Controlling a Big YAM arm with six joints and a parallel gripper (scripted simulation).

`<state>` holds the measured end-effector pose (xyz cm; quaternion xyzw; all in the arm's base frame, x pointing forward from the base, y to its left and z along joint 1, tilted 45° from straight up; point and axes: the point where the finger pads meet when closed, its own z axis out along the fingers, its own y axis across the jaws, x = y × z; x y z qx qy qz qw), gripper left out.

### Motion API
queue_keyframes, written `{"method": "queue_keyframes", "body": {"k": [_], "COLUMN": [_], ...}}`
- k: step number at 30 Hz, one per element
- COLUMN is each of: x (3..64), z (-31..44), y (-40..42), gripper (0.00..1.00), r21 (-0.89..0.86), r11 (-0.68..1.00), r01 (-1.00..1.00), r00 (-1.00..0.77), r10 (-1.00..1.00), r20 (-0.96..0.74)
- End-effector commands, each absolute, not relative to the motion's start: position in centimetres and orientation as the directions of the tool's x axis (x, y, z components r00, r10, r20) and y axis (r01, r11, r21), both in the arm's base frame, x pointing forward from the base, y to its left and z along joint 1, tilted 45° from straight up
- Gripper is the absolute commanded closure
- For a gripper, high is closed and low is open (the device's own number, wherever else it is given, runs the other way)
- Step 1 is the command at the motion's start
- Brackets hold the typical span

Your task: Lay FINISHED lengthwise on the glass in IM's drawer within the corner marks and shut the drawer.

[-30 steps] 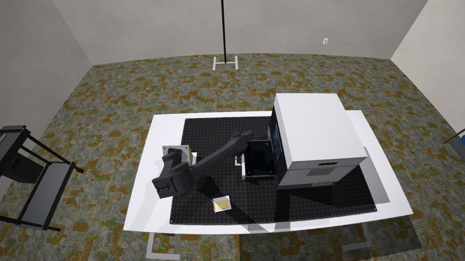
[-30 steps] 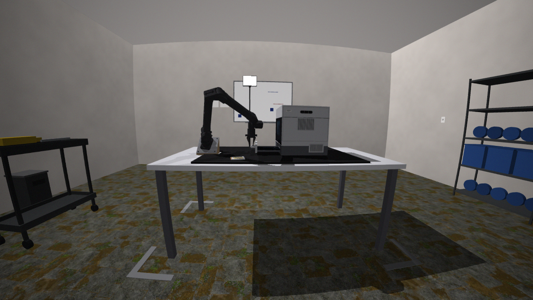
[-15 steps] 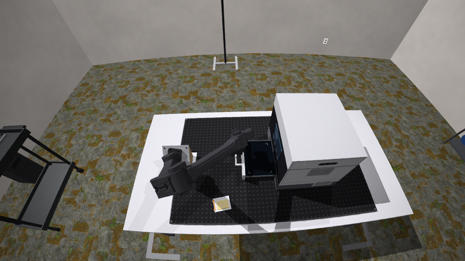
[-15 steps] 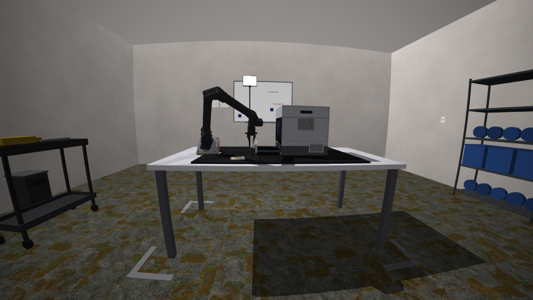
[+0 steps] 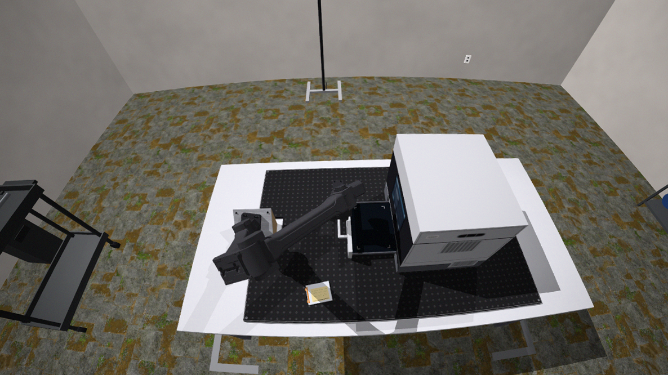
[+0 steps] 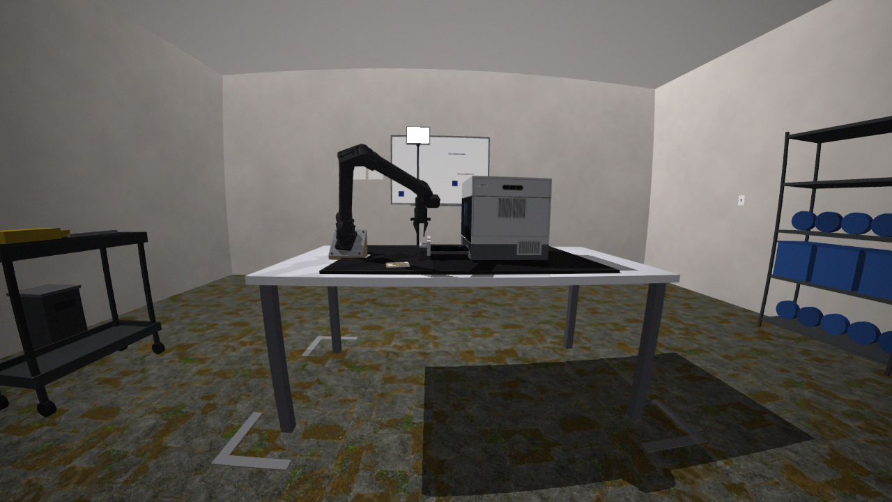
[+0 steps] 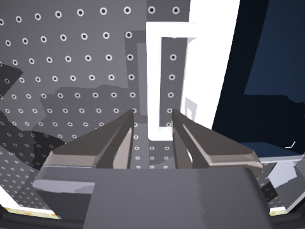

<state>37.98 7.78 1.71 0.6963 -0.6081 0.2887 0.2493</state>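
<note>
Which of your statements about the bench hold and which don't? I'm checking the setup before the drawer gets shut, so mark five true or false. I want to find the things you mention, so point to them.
1. The white and grey box-shaped imager (image 5: 457, 181) (image 6: 511, 215) stands upright. True.
2. Its dark glass drawer (image 5: 370, 227) (image 7: 254, 117) is fully shut. False: it sticks out of the front.
3. The black two-fingered tool (image 6: 421, 227) (image 7: 152, 116) is shut on the white drawer handle (image 5: 339, 228) (image 7: 153, 79). False: it is partly open, with nothing gripped.
4. The small white and yellow card (image 5: 319, 293) (image 6: 397, 264) lies on the black perforated board (image 5: 285, 188) (image 6: 561, 265). True.
5. The card lies on the drawer's glass. False: it lies apart from the drawer.
</note>
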Motion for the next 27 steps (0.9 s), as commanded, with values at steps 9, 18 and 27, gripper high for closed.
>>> {"method": "queue_keyframes", "body": {"k": [9,18,27], "x": [39.4,39.2,37.3], "z": [4.4,4.4,6.3], "y": [10.8,11.1,12.1], "gripper": [0.69,0.69,0.00], "r21": [-0.060,-0.049,-0.164], "r11": [-0.148,-0.148,-0.026], "r01": [-0.987,-0.988,-0.986], "r00": [0.067,0.073,-0.092], "r10": [-0.723,-0.718,-0.736], "r20": [0.688,0.692,0.671]}}
